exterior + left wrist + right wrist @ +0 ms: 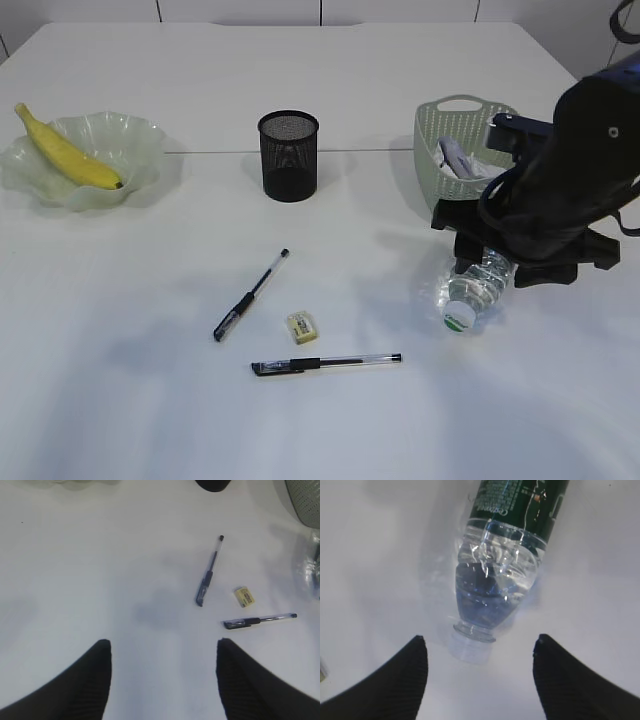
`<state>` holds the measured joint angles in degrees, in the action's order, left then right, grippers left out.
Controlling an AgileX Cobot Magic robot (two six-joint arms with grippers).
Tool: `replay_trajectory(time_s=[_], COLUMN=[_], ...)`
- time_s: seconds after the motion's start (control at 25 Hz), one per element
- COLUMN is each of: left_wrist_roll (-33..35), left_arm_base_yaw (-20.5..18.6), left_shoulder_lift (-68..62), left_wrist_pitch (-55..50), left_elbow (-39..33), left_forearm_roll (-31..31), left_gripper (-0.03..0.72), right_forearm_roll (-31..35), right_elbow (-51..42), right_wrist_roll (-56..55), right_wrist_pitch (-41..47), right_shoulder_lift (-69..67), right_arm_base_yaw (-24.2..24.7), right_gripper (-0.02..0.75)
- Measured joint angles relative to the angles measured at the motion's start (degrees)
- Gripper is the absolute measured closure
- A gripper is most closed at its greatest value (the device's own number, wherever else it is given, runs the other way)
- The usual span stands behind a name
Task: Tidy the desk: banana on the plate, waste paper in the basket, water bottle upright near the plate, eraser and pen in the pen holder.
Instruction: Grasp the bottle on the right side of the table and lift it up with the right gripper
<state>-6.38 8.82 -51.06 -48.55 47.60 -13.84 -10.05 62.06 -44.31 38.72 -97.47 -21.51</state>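
The banana [65, 152] lies on the plate [135, 135] at the far left. Crumpled waste paper [458, 160] sits inside the basket [440, 125]. The water bottle [470, 295] lies on its side, cap toward the front. My right gripper [480, 640] hangs open over it, and the cap and neck [470, 647] lie between the fingertips without touching them. Two pens [250, 296] [325, 363] and the eraser [302, 327] lie on the desk in front of the pen holder [289, 155]. My left gripper [162, 645] is open over bare desk, left of the pens [208, 572].
The right arm [560, 180] covers the basket's right side and the bottle's far end. The desk's seam [215, 152] runs between plate and pen holder. In the left wrist view the second pen [260, 620] and the eraser [244, 596] lie ahead to the right.
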Motion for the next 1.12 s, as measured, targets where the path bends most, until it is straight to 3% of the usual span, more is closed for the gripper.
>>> replay_trajectory(time_s=[0.24,0.68,1.12], left_wrist_roll=[0.0,0.0,0.0], left_arm_base_yaw=[0.0,0.0,0.0], left_shoulder_lift=[0.0,0.0,0.0], left_wrist_pitch=[0.0,0.0,0.0], left_elbow=[0.0,0.0,0.0], left_forearm_roll=[0.0,0.0,0.0], left_gripper=[0.218,0.223,0.223], right_forearm_roll=[-0.8,-2.1,-3.3], right_elbow=[0.0,4.4,9.4], right_wrist_roll=[-8.0,-13.6,-14.8], right_wrist_pitch=[-2.2,-2.8,2.5], right_shoulder_lift=[-3.1,-10.0,-13.7], right_arm_base_yaw=[0.0,0.7,1.1], right_gripper=[0.156,0.15,0.15])
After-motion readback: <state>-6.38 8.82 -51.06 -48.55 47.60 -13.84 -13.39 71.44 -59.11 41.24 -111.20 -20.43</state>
